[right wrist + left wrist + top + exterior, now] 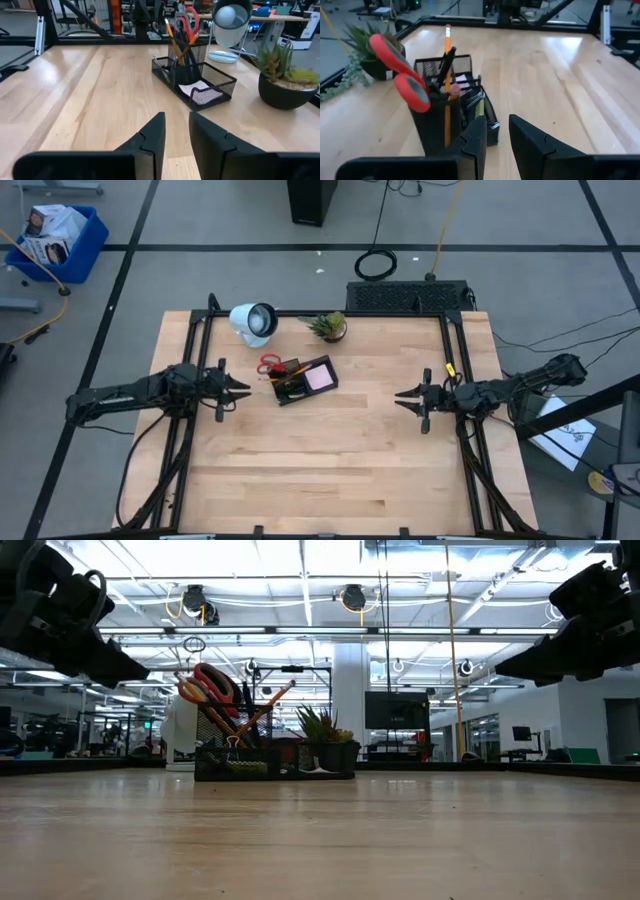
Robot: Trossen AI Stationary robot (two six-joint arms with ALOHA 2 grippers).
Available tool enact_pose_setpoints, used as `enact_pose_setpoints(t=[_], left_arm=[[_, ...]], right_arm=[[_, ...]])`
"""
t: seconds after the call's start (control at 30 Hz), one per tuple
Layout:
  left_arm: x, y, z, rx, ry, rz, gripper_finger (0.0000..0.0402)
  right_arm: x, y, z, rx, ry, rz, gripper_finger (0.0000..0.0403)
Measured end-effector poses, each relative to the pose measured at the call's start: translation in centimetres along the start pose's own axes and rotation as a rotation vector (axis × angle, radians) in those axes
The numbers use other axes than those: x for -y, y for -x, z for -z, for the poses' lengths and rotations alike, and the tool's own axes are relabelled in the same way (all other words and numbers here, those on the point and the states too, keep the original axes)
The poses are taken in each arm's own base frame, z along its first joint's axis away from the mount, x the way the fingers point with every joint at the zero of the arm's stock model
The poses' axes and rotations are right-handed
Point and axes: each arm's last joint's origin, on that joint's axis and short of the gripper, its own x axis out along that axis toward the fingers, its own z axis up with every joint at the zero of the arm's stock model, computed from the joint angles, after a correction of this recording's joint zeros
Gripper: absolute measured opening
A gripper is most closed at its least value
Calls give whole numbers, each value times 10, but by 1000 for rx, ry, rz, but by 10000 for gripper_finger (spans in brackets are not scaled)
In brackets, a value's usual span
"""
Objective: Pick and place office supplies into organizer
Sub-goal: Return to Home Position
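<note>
Organizer: a black mesh tray (212,95) on the table (330,470), left of centre and toward the far edge. Its long axis runs roughly side to side, slightly skewed, with the tall cup end toward your left arm.
Contents: red scissors (395,55) stand handles-up in the cup with an orange pencil (448,45) and a dark pen (445,65). A pale pad (197,87) lies flat in the low compartment at the other end.
Loose supplies: none show on the bare wood.
Left gripper (497,125): hovers above the table just beside the cup end, pointing toward the middle. Its fingers are parted by a slim gap and hold nothing.
Right gripper (176,120): hovers at the opposite side, facing inward, well apart from the organizer. It shows the same slim gap and is empty.
Key relation: the organizer lies straight ahead of your left gripper, a little to the far side. Your left arm is much the nearer.
Step, as judged: sorting looks finished and both arms seem at or near rest. If you draw the left arm back, keep it clear of the scissor handles.
Surroundings: a white lamp (255,320) and a plant (328,327) stand behind the organizer, and neither touches it.
</note>
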Motion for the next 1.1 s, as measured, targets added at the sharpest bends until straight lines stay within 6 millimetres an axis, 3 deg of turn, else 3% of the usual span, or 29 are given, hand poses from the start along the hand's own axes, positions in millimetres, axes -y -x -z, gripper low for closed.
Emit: enact_pose_setpoints(t=[0.2, 1.1], left_arm=[[-2, -3, 2, -39, 70, -45, 88], [-2, -4, 2, -42, 60, -65, 88]], right_arm=[[0, 0, 0, 2, -4, 0, 77], [0, 0, 0, 2, -1, 0, 77]])
